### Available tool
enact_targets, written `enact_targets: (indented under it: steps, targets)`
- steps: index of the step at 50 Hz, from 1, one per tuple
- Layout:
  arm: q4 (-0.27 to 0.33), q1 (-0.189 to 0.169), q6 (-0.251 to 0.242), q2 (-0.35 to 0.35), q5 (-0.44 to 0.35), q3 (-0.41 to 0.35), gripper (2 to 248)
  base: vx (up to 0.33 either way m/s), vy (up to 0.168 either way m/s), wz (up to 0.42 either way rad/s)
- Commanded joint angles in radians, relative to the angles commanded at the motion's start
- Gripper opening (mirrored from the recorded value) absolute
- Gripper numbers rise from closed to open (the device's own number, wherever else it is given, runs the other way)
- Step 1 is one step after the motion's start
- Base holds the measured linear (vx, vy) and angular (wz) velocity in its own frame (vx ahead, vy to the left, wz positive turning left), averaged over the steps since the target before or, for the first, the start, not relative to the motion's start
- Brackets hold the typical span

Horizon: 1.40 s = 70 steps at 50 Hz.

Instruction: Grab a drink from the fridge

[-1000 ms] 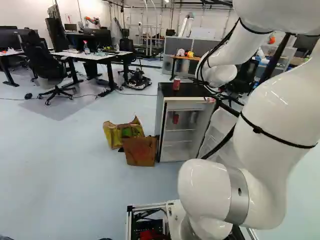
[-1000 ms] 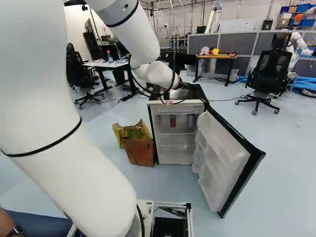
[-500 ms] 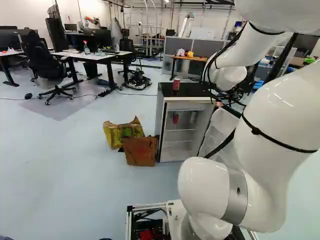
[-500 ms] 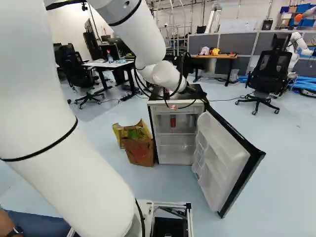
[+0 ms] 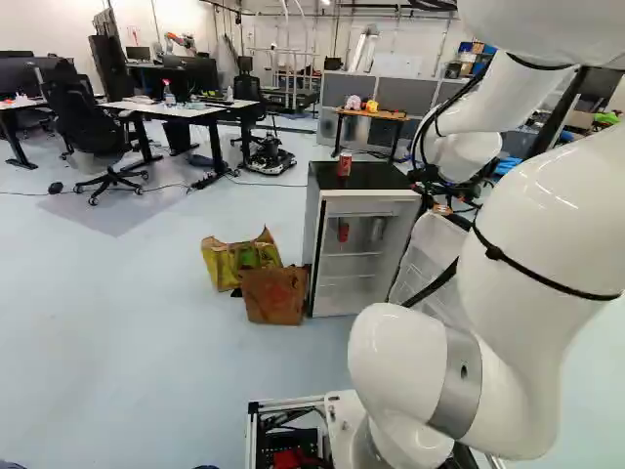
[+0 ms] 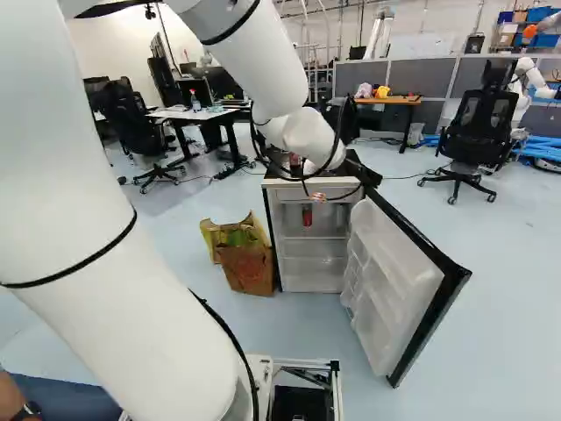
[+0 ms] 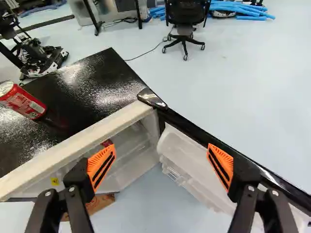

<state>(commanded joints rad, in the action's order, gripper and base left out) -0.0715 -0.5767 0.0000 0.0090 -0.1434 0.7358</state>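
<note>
My gripper [image 5: 451, 203] hangs near the top front of the small fridge [image 6: 313, 182], by its hinge side. In the wrist view the gripper [image 7: 161, 166] stands wide open with nothing between its orange pads; the fridge's front edge and the swung-out door [image 7: 187, 158] lie beneath. The door [image 6: 408, 263] is open to the right. One red can [image 5: 344, 163] stands upright on the black top, beside the gripper in the wrist view. Inside, on the upper shelf, are another red can [image 6: 307, 215] and a pale, silvery drink [image 5: 378, 230].
Yellow and brown bags [image 5: 273, 295] sit on the floor against the fridge's left side. Beyond are an office chair [image 6: 479, 118], a wooden table [image 6: 386, 100] and white desks [image 5: 186, 110]. Another robot [image 6: 529, 79] stands at the far right of the right base view.
The arm's wrist and gripper have moved rightward across the fridge top toward the hinge side, uncovering more of the top. The base, fridge, door and cans have stayed put.
</note>
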Motion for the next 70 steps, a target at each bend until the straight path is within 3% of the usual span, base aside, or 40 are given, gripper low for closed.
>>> enact_targets:
  steps: [30,70]
  targets:
    - [0.000,-0.100,0.000,-0.050,0.059,0.051,247,0.000,0.000,0.000]
    - [0.000,-0.197,0.000,-0.181,0.140,0.193,247,0.000,0.000,0.000]
